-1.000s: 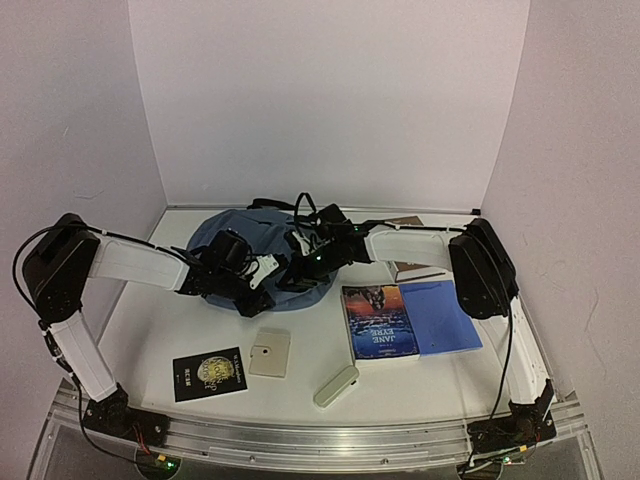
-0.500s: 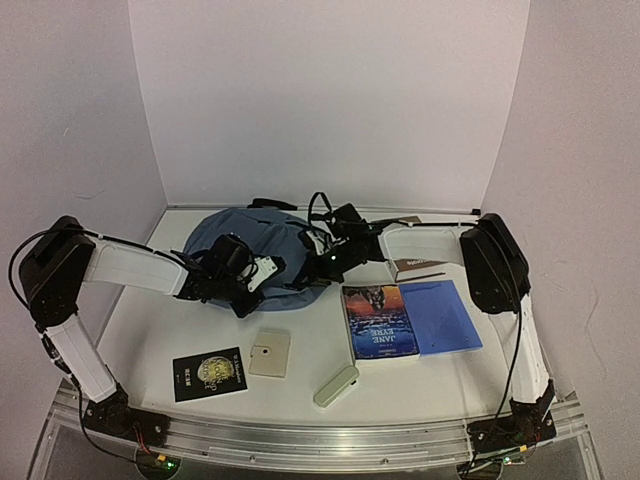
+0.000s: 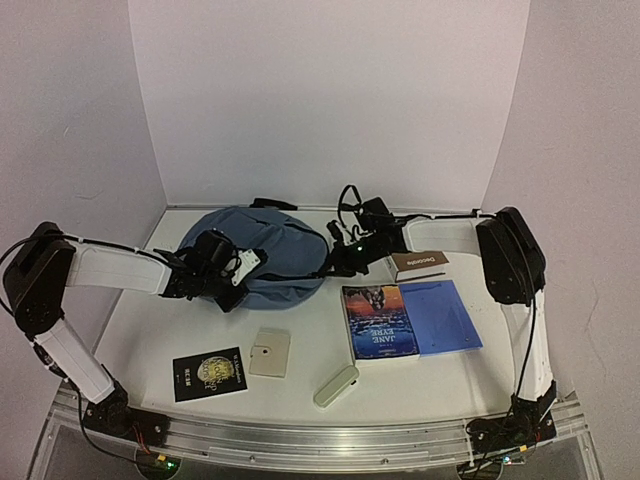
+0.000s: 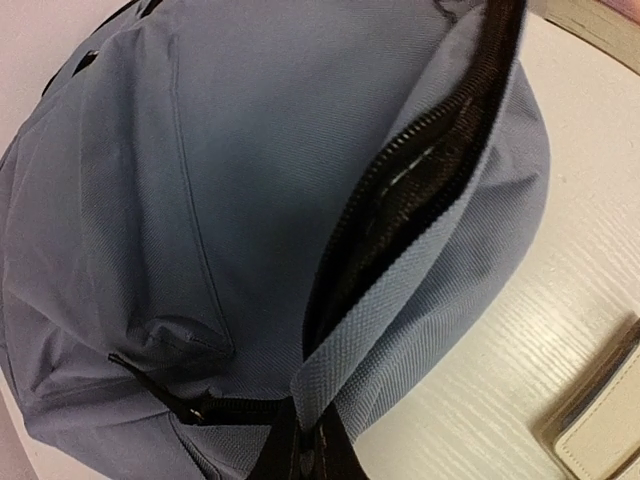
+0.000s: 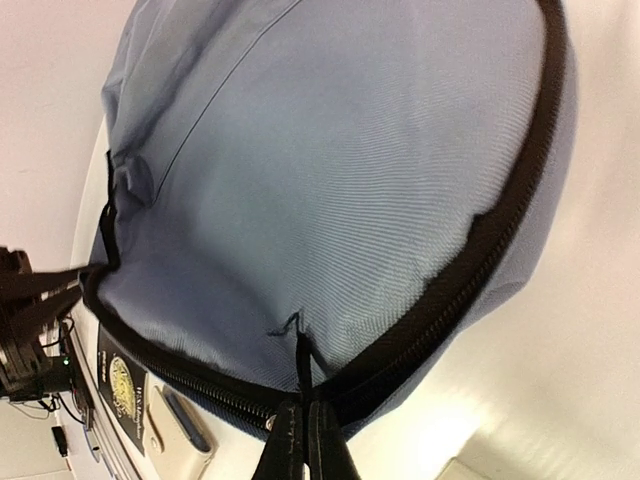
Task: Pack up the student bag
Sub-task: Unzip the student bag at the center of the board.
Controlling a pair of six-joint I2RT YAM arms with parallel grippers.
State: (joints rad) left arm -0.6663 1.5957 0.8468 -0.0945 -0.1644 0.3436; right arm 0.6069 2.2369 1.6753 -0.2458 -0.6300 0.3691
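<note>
The slate-blue student bag point(image 3: 262, 252) lies at the back middle of the table. My left gripper point(image 3: 238, 272) is shut on the fabric edge beside the bag's open zipper; in the left wrist view the gripper point(image 4: 306, 445) pinches the blue flap point(image 4: 340, 350), and the dark opening point(image 4: 400, 200) gapes above it. My right gripper point(image 3: 337, 262) is at the bag's right side; in the right wrist view the gripper point(image 5: 305, 425) is shut on the black zipper pull point(image 5: 302, 360) of the bag point(image 5: 330, 170).
A "Jane Eyre" book point(image 3: 378, 320) and a bright-blue notebook point(image 3: 446, 316) lie to the right, with a brown book point(image 3: 420, 263) behind them. A black book point(image 3: 210, 373), a beige square point(image 3: 270, 352) and a pale green case point(image 3: 336, 385) lie in front.
Both grippers have moved apart, the left one leftward and the right one rightward along the bag's front. The bag now lies wider and flatter between them.
</note>
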